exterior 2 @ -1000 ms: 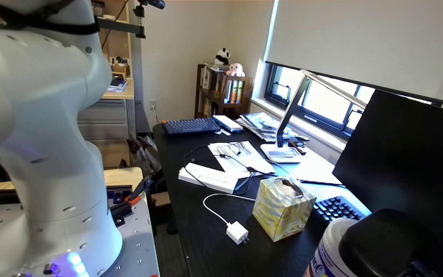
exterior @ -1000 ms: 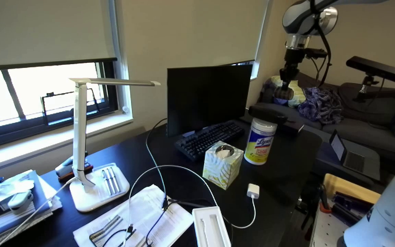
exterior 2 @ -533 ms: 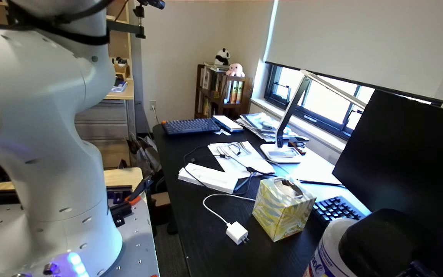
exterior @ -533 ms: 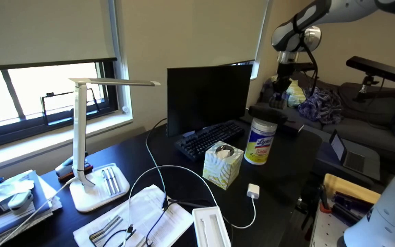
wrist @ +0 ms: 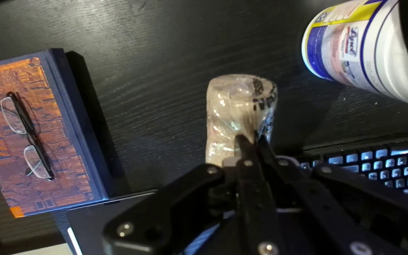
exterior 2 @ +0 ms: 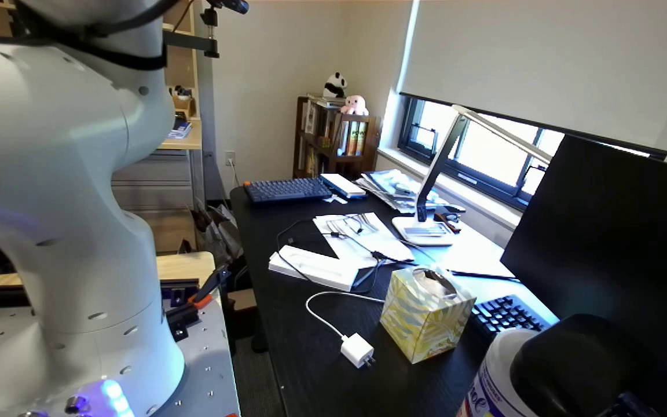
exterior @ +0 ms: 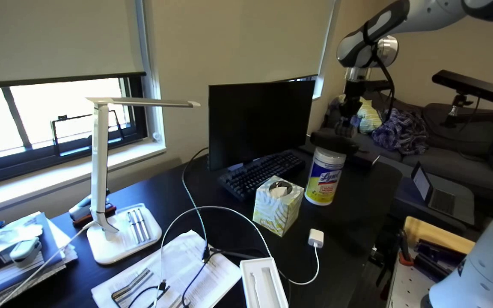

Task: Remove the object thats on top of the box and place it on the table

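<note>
Plastic-wrapped, a beige roll [wrist: 237, 102] appears to hang near the Lysol canister [wrist: 356, 49], off the tissue box [exterior: 277, 207], the end effector [wrist: 250, 139] clamped on it. Lowering and release look left to do; open bench [wrist: 161, 109] stretches from the canister toward a book [wrist: 57, 138], a keyboard [wrist: 377, 166] edging one side.

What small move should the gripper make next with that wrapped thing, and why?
Probably lower the gripper a little, jaws closed: it pinches the wrapped cylinder, which, in the wrist view, seems to hang above the stretch of table between the book and the canister, likely a fair landing spot.
</note>
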`<state>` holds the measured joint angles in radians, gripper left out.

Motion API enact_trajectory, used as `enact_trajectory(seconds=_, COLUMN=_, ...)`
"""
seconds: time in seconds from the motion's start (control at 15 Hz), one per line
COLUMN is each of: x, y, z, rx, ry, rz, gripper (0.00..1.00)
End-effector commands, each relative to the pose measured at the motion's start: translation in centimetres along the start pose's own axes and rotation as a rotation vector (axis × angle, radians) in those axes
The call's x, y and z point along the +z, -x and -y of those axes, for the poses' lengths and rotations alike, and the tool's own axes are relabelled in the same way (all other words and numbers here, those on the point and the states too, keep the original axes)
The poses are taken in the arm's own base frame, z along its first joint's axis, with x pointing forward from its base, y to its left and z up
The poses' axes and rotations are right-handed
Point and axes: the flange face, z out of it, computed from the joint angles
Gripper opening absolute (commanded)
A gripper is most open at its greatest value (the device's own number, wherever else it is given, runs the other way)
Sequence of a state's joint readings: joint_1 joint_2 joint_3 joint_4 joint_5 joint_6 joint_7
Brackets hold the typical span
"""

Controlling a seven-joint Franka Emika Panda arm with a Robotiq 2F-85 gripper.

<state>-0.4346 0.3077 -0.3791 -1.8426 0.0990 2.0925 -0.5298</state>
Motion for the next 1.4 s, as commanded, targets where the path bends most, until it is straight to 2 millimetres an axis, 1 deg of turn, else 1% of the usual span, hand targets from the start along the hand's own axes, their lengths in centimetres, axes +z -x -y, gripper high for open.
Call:
enact_trajectory(seconds=0.0, x=3.6, y=-0.4, z=-1.0, rx=0.008, ry=0.0, rz=-0.011, gripper=0.02)
enact_trajectory(seconds=0.33, x=9.2, y=0.1, z=-1.7, rx=0.002, ry=0.001, rz=0.057, gripper=0.02)
enact_trajectory(seconds=0.8, x=14.3, y=-0.2, z=-1.8, rx=-0.081, ry=0.011, rz=0.016, gripper=0.02)
enact_trajectory(seconds=1.0, x=16.0, y=0.3, z=-1.5, rx=-0.134, ry=-0.003, rz=0.007, gripper=0.02)
enact_trajectory(seconds=1.07, x=15.9, y=0.7, z=-0.7, rx=-0.148, ry=-0.014, rz=0.011, gripper=0.02)
enact_trajectory(seconds=1.13, x=16.1, y=0.8, z=-0.3, rx=-0.161, ry=-0.025, rz=0.014, gripper=0.02)
enact_trajectory(seconds=1.33, x=16.0, y=1.3, z=1.3, rx=-0.208, ry=-0.046, rz=-0.002, gripper=0.02)
